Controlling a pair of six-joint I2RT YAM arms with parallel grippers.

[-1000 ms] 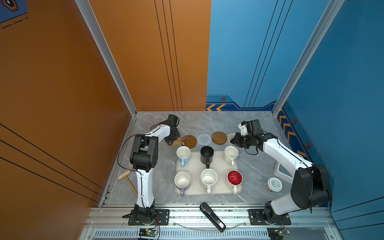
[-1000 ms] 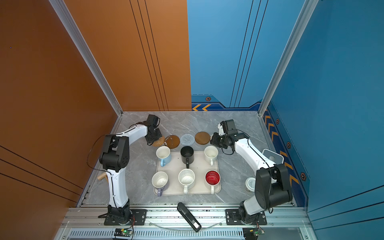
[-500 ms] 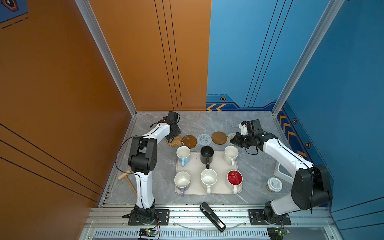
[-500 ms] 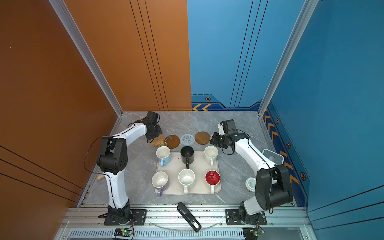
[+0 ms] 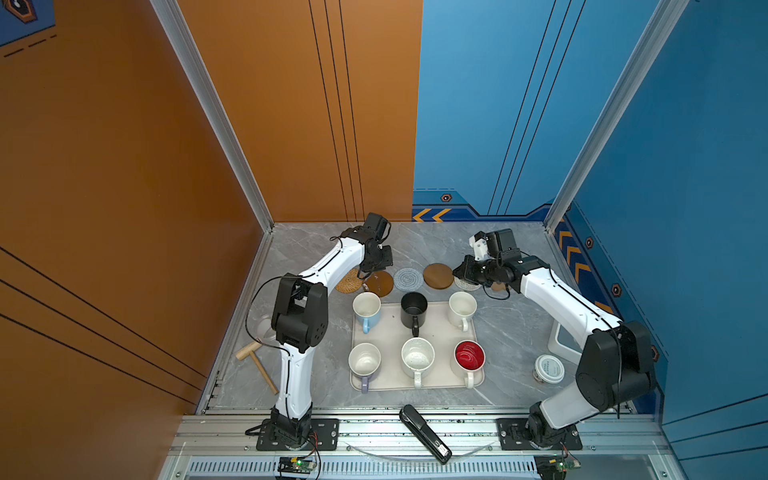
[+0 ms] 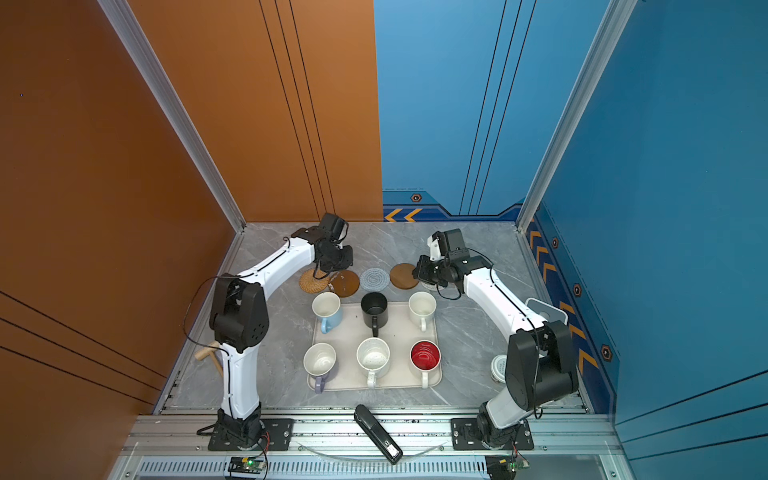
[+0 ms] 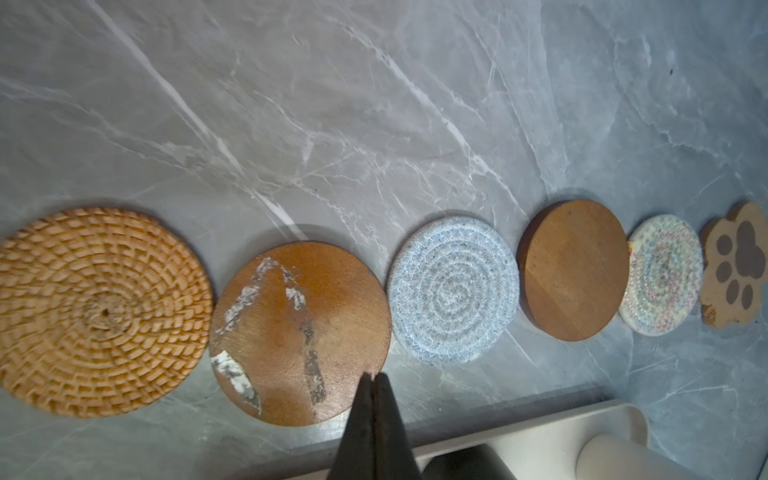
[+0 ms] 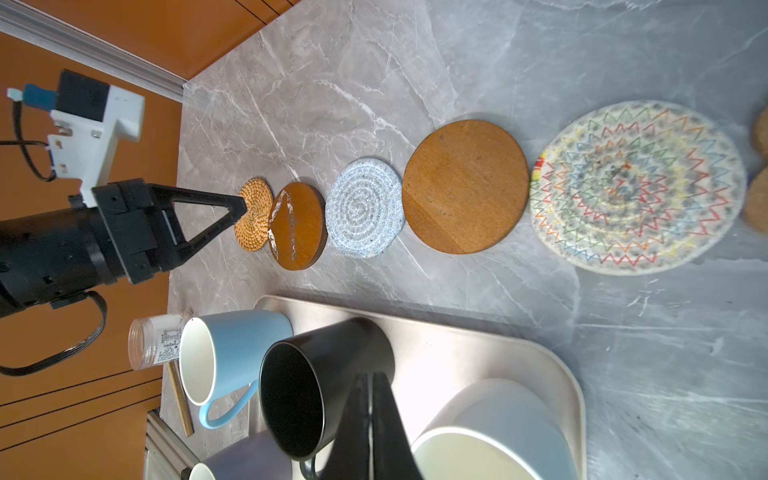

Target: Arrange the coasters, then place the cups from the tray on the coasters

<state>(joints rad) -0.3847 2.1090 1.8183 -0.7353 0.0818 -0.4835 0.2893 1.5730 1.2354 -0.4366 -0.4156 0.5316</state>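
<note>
Six coasters lie in a row behind the tray (image 5: 436,328): rattan (image 5: 348,281), white-marked brown wood (image 5: 380,284), grey-blue crocheted (image 5: 408,279), brown wood (image 5: 438,276), whitish crocheted (image 7: 660,274) and the paw (image 7: 735,268). On the tray stand six cups: light blue (image 5: 366,309), black (image 5: 414,309), plain white (image 5: 462,310), lavender (image 5: 365,362), speckled (image 5: 417,358) and red-inside (image 5: 469,358). My left gripper (image 7: 372,376) is shut and empty, tips at the marked wooden disc's edge. Shut and empty too, my right gripper (image 8: 371,376) hangs over the whitish coaster, partly hiding it in both top views.
A white lidded jar (image 5: 548,368) and a white stand (image 5: 561,345) sit at the right by my right arm. A wooden mallet (image 5: 257,365) and a clear jar (image 8: 153,343) lie at the left. A black stapler-like thing (image 5: 424,432) rests on the front rail.
My left gripper has shifted to the right, from over the rattan coaster to the marked wooden disc. The right arm and the coasters have stayed where they were.
</note>
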